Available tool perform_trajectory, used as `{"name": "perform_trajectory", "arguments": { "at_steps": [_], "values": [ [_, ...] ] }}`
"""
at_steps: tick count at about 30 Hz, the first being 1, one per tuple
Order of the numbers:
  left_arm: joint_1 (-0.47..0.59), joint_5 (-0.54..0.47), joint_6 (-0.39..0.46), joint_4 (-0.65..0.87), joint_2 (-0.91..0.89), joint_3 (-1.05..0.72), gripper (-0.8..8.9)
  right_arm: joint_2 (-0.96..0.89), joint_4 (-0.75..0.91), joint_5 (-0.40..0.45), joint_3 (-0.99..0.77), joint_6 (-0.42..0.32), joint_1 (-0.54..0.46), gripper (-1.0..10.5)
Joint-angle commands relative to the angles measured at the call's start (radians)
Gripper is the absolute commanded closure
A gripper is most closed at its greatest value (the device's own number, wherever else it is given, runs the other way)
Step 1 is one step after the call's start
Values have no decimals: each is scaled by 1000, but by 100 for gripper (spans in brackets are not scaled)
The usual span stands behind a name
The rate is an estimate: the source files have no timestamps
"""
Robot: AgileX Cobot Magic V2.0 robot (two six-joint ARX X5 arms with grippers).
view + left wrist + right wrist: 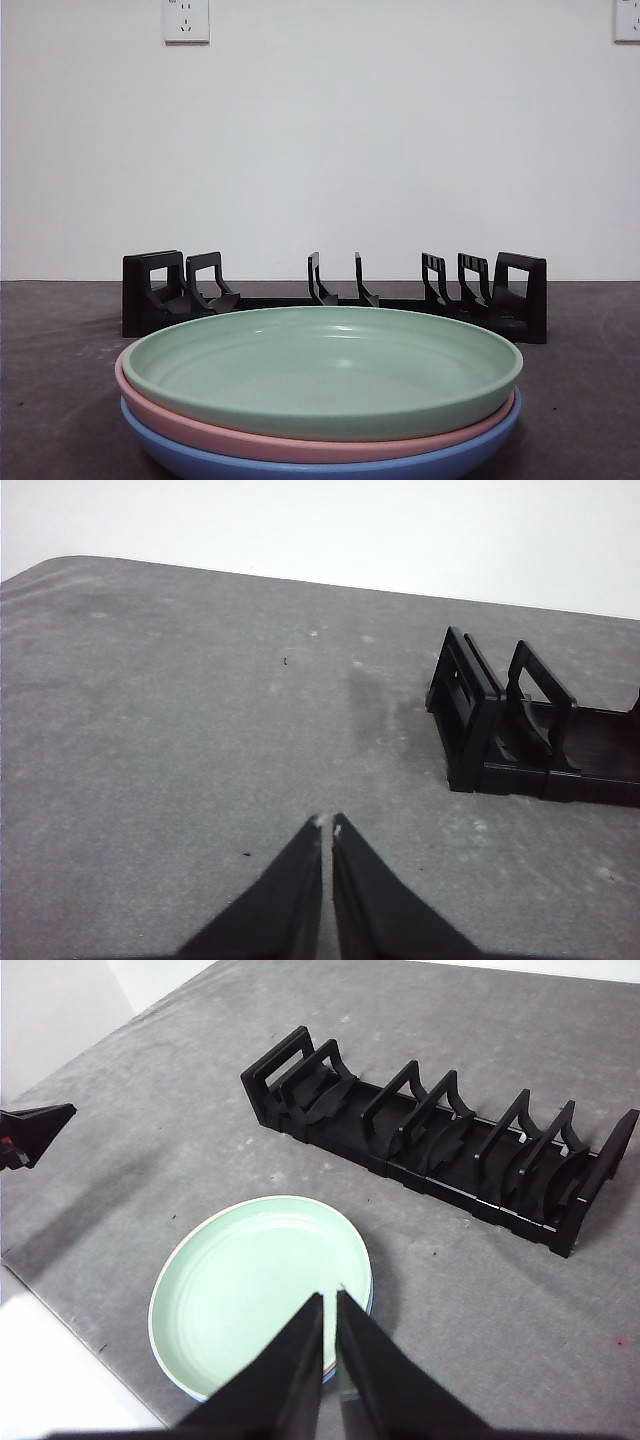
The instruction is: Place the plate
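A stack of three plates sits near the table's front: a green plate (320,370) on top, a pink plate (300,442) under it and a blue plate (330,465) at the bottom. From the right wrist view the green plate (262,1293) lies below my right gripper (329,1296), which hangs high above the table, short of the stack, shut and empty. Behind the stack stands a black slotted dish rack (335,295), also seen as the rack (440,1140). My left gripper (326,823) is shut and empty, over bare table beside the rack's end (470,715).
The grey table (180,710) stretches wide on the left of the rack. A white wall with two power sockets (186,20) rises behind. The other arm's tip (30,1132) shows at the edge of the right wrist view.
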Motion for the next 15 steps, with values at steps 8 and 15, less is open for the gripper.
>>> {"name": "perform_trajectory", "arguments": {
  "at_steps": [8, 15],
  "values": [
    [2, -3, -8, -7, -2, -20, 799, 1, 11, 0, 9, 6, 4, 927],
    [2, -3, -8, -7, -2, -20, 799, -6, 44, 48, -7, 3, -2, 928]
  ]
}}
